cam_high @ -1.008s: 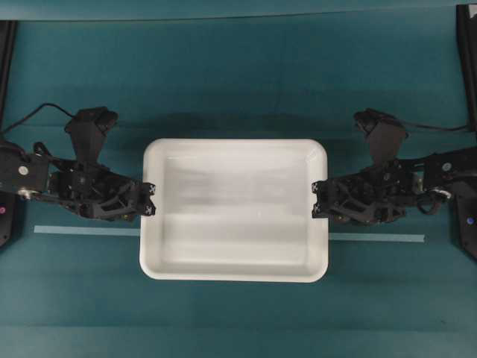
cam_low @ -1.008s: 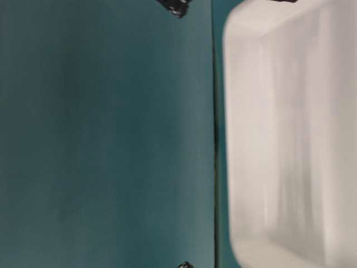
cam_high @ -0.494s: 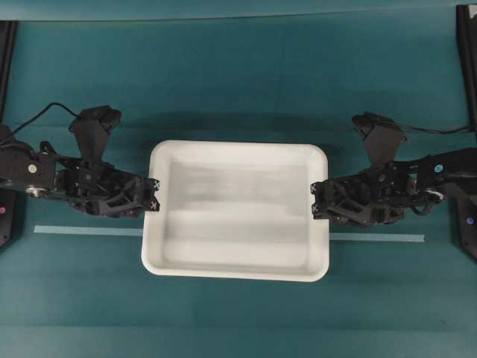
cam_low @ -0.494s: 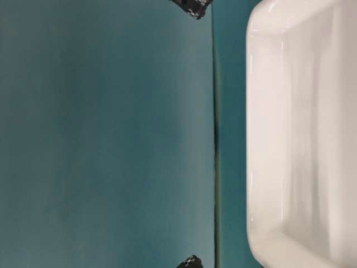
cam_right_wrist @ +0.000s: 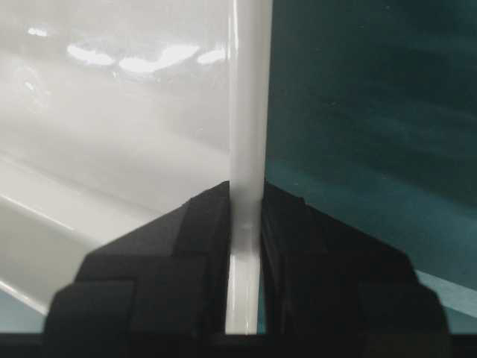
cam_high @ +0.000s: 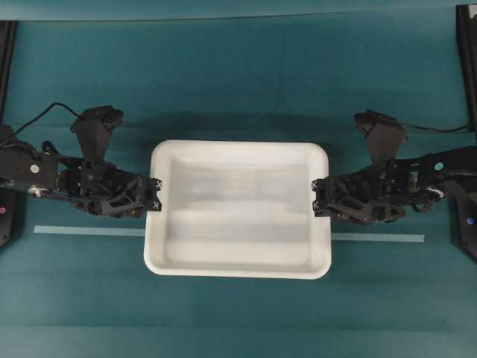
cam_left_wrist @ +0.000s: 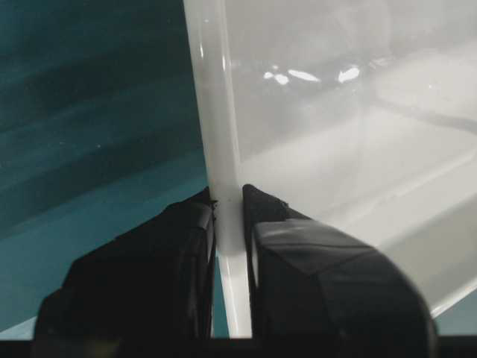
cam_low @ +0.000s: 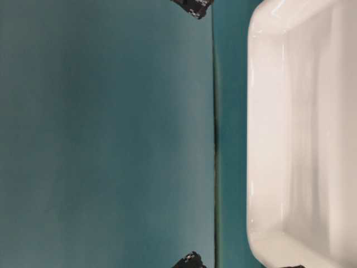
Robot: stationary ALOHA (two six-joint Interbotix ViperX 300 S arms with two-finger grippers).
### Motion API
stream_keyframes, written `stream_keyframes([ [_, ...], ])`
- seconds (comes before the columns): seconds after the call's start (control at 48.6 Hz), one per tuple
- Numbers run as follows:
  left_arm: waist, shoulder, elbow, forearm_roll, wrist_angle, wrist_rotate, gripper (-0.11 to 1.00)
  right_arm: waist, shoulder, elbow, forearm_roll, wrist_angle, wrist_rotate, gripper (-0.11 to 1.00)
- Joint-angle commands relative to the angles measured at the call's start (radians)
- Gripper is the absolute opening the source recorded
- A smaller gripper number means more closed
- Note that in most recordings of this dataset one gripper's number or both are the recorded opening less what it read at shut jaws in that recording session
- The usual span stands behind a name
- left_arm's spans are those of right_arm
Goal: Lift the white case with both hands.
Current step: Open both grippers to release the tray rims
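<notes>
**A:** So it's a teal cloth-covered table [cam_high: 238,89] with a pale tape strip [cam_high: 82,231] running across it. Where's the big shallow white plastic case [cam_high: 238,265] with the rounded corners?

**B:** Around the table's middle, over the strip. The black left gripper [cam_high: 154,204] is pinching its left rim, one finger inside, one outside. The black right gripper [cam_high: 317,205] is doing the same on the right rim, fingers snug against it.
</notes>
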Motion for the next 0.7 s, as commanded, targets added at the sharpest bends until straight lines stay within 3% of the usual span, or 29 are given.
stream_keyframes([
  [0.0,-0.005,0.034,0.003,0.005,-0.003,0.000,0.16,-0.009,0.029,0.012,-0.002,0.005,0.002,0.16],
  [0.082,-0.005,0.035,0.000,0.005,-0.005,-0.003,0.33,-0.011,0.029,0.005,-0.003,0.005,0.000,0.29],
  [0.206,-0.008,0.031,-0.002,0.005,-0.005,-0.005,0.70,-0.011,0.023,0.000,-0.002,0.005,0.000,0.62],
  [0.309,-0.011,0.031,-0.002,0.005,-0.005,-0.003,0.93,-0.011,0.017,-0.005,-0.003,0.005,-0.003,0.85],
  [0.391,-0.014,0.025,-0.002,0.005,-0.003,-0.002,0.94,-0.011,0.009,-0.005,-0.006,0.005,-0.005,0.93],
  [0.679,-0.015,-0.018,-0.002,0.005,-0.003,0.008,0.93,-0.012,-0.034,0.003,-0.006,0.014,0.000,0.92],
])
